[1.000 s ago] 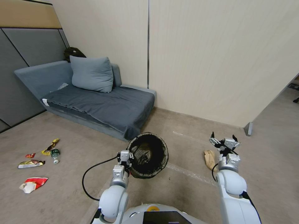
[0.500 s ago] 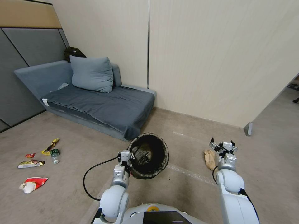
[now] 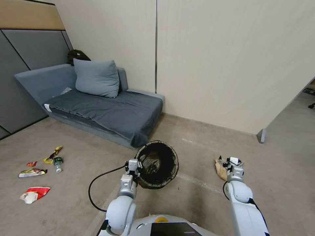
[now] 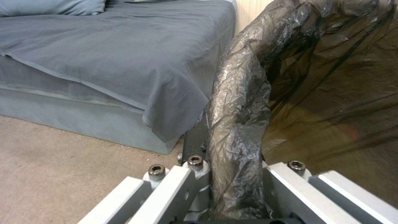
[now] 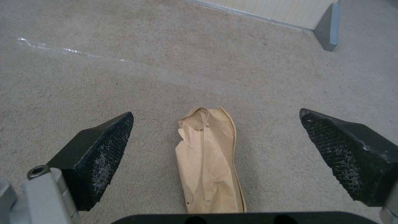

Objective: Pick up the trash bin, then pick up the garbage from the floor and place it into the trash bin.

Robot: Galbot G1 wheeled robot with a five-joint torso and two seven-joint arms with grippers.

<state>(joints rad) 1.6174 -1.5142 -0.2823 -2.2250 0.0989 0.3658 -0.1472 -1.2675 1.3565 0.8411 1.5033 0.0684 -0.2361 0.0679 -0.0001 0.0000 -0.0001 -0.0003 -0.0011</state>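
The left gripper (image 3: 134, 166) is clamped on the left rim of the trash bin (image 3: 157, 164), pinching wall and black liner together; the bin hangs tilted with its mouth toward the camera, just right of the sofa (image 3: 98, 108) corner. Carried by one edge this way, it looks light and fairly stiff, but the crinkled liner (image 4: 236, 124) between the pads is slick film, so the hold probably depends on the rigid wall beneath it. The right gripper (image 3: 229, 162) is low over the floor (image 3: 197, 137) to the right, spread wide, with the tan paper bag (image 5: 209, 161) lying lengthwise between its fingers (image 5: 99, 155) and touching neither. The bag looks thin, flat, papery and nearly weightless; it will likely crumple or fold instead of resisting, and since it lies flush on the carpet the tips would have to press into the pile on both long edges to get under it. Across the narrow middle seems the best place to take it, where both pads can meet it squarely. Far left on the floor lie more pieces: a yellow wrapper (image 3: 53, 154), a small bottle (image 3: 58, 163), a gold wrapper (image 3: 32, 172) and a red-and-white wrapper (image 3: 34, 194), all apparently light and crushable, the bottle alone round and liable to roll.
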